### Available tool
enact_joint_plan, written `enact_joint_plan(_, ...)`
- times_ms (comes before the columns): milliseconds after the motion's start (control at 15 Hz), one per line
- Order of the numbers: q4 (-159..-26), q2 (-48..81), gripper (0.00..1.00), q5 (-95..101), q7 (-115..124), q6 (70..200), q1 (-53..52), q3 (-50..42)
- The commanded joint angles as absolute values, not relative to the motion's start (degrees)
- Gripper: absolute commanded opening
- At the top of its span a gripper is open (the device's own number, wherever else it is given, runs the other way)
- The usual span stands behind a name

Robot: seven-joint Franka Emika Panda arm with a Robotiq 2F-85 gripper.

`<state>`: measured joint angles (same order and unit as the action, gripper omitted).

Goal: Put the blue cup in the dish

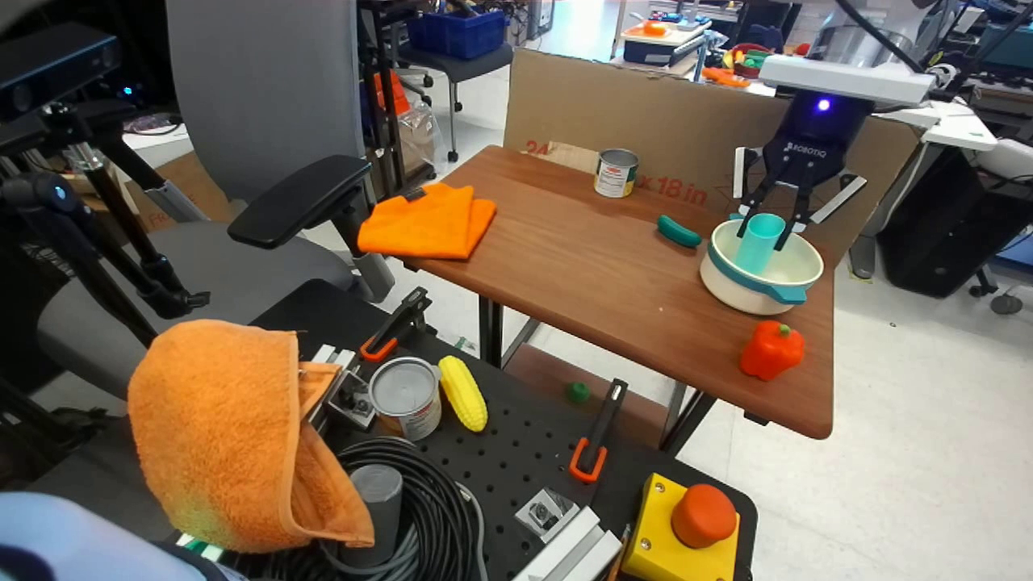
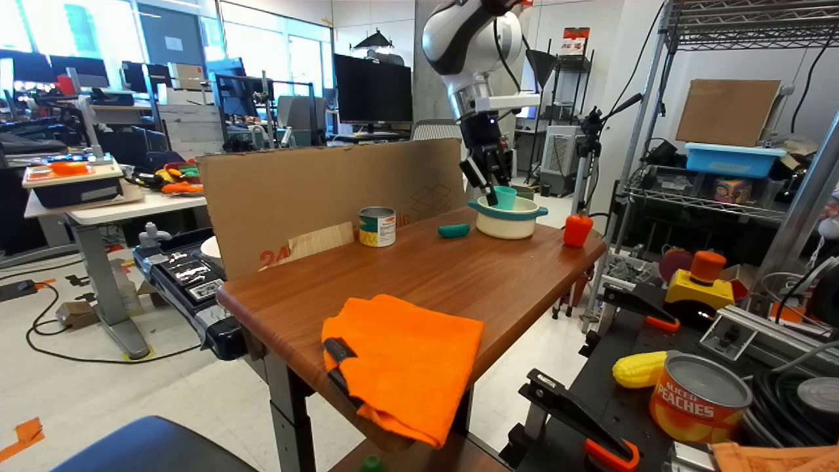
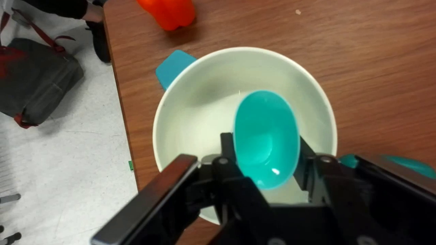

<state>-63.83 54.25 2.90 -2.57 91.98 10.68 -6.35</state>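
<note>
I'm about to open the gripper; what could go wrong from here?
The gripper holds the blue cup partly inside the dish, but whether the cup touches bottom is unclear; released early, it might drop and tip. The fingertips lie within the dish's outline in the wrist view, so opening wide could nudge it.

Fingers [image 3: 227,146]: two
Blue cup [image 3: 267,132]: one
Dish [image 3: 194,119]: one, with two handles [image 3: 173,68]
Red pepper [image 1: 772,351]: one
Cucumber [image 2: 454,231]: one
Food cans [image 2: 377,227]: two, one on the counter [image 1: 581,250], one on the black board [image 1: 508,476]
Orange cloths [image 2: 419,360]: two, one on the counter, one by the board
Corn [image 1: 464,393]: one
Clamps [image 1: 604,420]: two
Red button [image 1: 704,515]: one
</note>
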Motion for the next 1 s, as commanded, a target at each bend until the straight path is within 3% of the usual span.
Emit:
enact_joint_plan(0,-57.11,58.87,0.17,3.35,-1.92,88.06,11.12,-6.71)
enact_joint_plan(333,-55.44,60.75,0.17,4.32,-2.62,86.42,11.09,-7.37)
enact_joint_plan(400,-56.22,60.09,0.67,4.56,-3.03,86.79,10.98,-7.37)
enact_joint_plan(533,-58.98,58.02,0.75,4.86,-4.05,88.58,10.40,-7.69)
enact_joint_plan(733,-62.77,54.49,0.96,5.87,-6.13,90.61,9.91,-7.40)
enact_joint_plan(933,-69.44,48.02,1.00,7.09,-9.90,92.68,9.19,-7.09)
